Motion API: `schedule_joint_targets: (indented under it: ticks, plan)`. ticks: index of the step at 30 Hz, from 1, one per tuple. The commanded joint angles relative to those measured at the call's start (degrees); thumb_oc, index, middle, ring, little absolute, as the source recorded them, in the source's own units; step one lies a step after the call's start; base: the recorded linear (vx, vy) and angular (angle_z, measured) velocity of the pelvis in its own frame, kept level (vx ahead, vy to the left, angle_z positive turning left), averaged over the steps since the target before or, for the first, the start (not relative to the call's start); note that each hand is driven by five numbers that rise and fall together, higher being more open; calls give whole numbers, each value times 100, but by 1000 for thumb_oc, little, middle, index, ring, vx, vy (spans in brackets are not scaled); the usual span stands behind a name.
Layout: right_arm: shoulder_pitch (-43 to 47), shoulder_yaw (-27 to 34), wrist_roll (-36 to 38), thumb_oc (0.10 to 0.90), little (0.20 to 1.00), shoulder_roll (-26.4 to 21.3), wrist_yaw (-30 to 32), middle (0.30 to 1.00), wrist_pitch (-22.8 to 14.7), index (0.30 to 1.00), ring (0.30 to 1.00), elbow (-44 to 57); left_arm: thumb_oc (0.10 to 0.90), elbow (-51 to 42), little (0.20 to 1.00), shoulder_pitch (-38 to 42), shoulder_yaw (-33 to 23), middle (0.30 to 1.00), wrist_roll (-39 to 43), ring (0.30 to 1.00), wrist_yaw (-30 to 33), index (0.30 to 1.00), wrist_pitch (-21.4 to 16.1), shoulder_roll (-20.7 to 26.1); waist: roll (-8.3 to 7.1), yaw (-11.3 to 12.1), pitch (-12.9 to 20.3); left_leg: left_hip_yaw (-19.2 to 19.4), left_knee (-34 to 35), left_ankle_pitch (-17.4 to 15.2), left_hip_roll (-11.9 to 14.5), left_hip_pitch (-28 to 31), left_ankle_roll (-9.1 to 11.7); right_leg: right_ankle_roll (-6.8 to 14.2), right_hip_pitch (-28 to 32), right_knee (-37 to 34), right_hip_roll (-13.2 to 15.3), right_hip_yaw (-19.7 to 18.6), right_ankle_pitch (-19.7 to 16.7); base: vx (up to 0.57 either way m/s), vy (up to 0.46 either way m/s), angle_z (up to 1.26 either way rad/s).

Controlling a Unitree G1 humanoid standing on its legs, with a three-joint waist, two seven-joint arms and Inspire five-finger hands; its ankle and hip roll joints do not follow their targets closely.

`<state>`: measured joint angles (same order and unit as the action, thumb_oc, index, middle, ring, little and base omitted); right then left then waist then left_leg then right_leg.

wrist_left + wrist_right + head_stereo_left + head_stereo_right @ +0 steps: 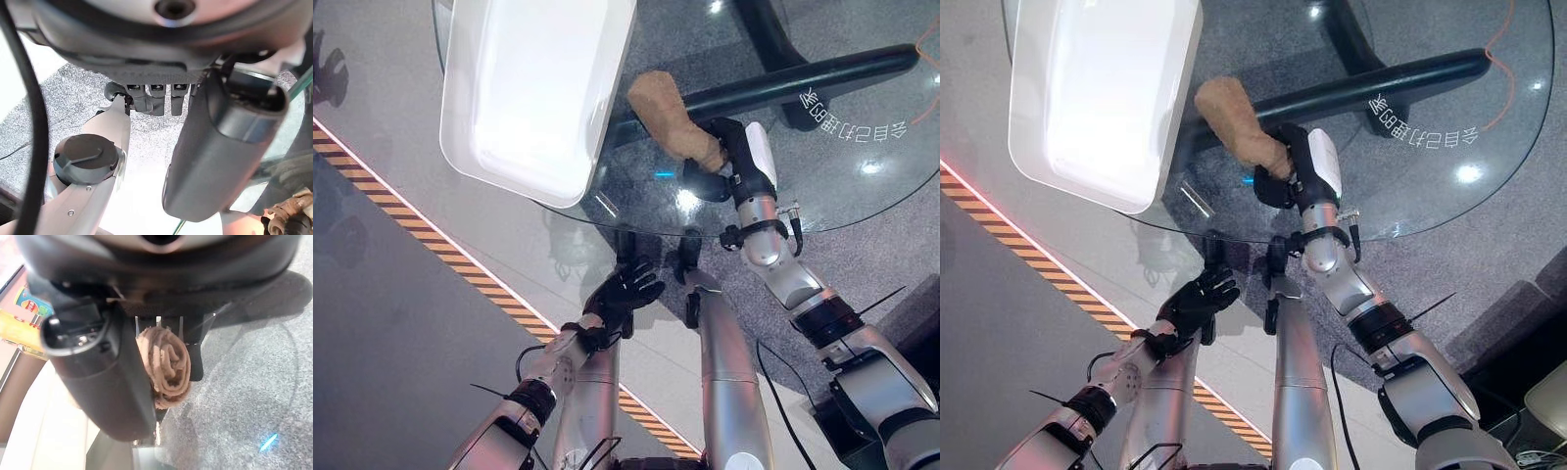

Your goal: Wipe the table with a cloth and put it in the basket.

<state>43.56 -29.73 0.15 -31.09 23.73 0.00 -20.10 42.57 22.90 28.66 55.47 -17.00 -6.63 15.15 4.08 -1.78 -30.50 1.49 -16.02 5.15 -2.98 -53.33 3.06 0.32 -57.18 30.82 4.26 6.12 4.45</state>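
**Right hand holds the cloth by the basket**

The right hand has its fingers curled tight round a brown cloth. The cloth sticks out over the glass table, just beside the white basket. I cannot tell if the cloth touches the glass. The left hand is low, near the table's edge, fingers loose and holding nothing.

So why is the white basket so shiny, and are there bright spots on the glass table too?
In the left eye view, light washes out the white basket; small glints dot the glass table. In the right wrist view, the right hand looms dark and blurry, with the cloth clearer.
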Motion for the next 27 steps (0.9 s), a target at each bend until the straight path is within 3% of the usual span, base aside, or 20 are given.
schedule_joint_targets:
  ticks: [1,16,27]
  plan:
    - [-1042,-751,-34,100,200,78,-812,300,-94,300,300,495,800,-163,900,-715,236,900,50,900,-206,900,88,22,-135,73,70,4,-1052,-728,-305,-224,-295,568,45,-976,26,-200,-896,0,0,0]
    - [-1123,-718,-23,100,200,-346,-1389,300,-275,300,300,802,800,-245,900,-781,133,900,85,900,-272,900,105,191,-190,41,70,24,-1027,-732,-269,-213,-274,589,71,-1035,30,-201,-904,0,0,0]
    - [-1102,-591,-31,100,200,-394,-1280,300,-231,300,300,806,800,-228,900,-785,100,900,54,900,-277,900,118,185,-197,39,70,28,-1006,-729,-274,-171,-279,588,116,-1071,34,-202,-921,0,0,0]
